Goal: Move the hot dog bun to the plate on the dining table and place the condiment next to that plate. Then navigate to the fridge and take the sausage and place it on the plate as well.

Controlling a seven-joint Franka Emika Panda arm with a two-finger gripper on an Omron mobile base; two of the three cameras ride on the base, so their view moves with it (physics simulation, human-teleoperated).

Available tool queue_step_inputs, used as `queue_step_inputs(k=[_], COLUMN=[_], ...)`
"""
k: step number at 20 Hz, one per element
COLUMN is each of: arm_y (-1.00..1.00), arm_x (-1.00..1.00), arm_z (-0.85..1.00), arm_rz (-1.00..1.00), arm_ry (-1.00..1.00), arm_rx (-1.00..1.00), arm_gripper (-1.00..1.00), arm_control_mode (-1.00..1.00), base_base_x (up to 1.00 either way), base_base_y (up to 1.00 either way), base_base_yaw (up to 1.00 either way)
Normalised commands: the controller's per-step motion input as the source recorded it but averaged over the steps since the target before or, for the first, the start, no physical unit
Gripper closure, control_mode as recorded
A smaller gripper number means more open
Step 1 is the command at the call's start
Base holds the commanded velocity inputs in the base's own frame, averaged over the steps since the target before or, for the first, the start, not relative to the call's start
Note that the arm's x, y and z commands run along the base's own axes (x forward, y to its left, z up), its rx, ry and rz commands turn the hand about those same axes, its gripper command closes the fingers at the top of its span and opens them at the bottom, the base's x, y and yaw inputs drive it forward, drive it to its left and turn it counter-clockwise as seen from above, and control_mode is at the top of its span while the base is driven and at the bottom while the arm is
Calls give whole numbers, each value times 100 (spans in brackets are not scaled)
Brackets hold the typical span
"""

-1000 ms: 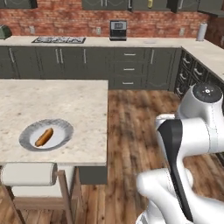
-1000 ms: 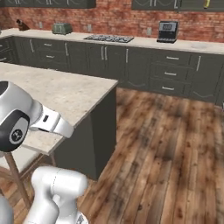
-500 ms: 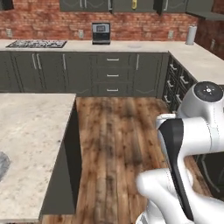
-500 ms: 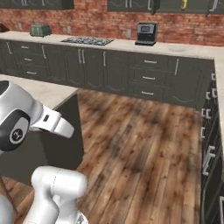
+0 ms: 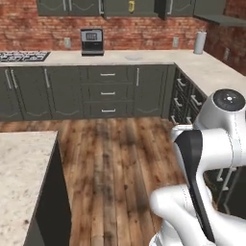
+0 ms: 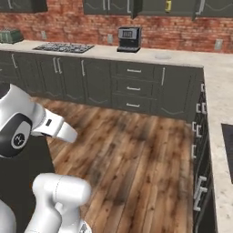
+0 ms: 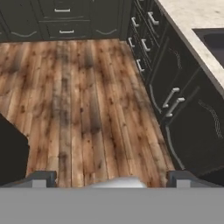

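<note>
Since a second ago the base has swung away from the dining table [image 5: 19, 182]: the plate with the bun, then at the left of the left base view, has passed out of frame, and one pale corner of the table top is left at that view's lower left. The gripper [image 7: 111, 179] looks down at the wood plank floor [image 7: 83, 100], its two finger tips [image 7: 41, 178] set wide apart with nothing between them. One coffee machine [image 5: 92, 42] stands on the back counter [image 5: 144, 56], under the brick wall [image 5: 43, 29]. Left of the coffee machine lies one stovetop [image 6: 63, 47], and farther left one toaster [image 6: 10, 36]. Right of the coffee machine, at the counter's corner, stands one paper towel roll [image 5: 199, 42]. Below the coffee machine sits a stack of three drawers [image 5: 108, 91], with dark cabinets on either side. One yellow object [image 5: 131, 6] sits on the upper cabinets above and right of the coffee machine.
</note>
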Motion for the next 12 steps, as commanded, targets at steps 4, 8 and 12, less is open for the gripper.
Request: queue_step_inputs(k=[4, 8, 12], arm_y=[0, 0, 0], arm_x=[0, 0, 0], arm_z=[0, 0, 0], arm_rz=[0, 0, 0], arm_ry=[0, 0, 0], arm_rx=[0, 0, 0], arm_gripper=[-100, -100, -100], arm_control_mode=[100, 100, 100], base_base_x=[100, 100, 100], base_base_y=[1, 1, 0], base_base_yaw=[-29, -23, -11])
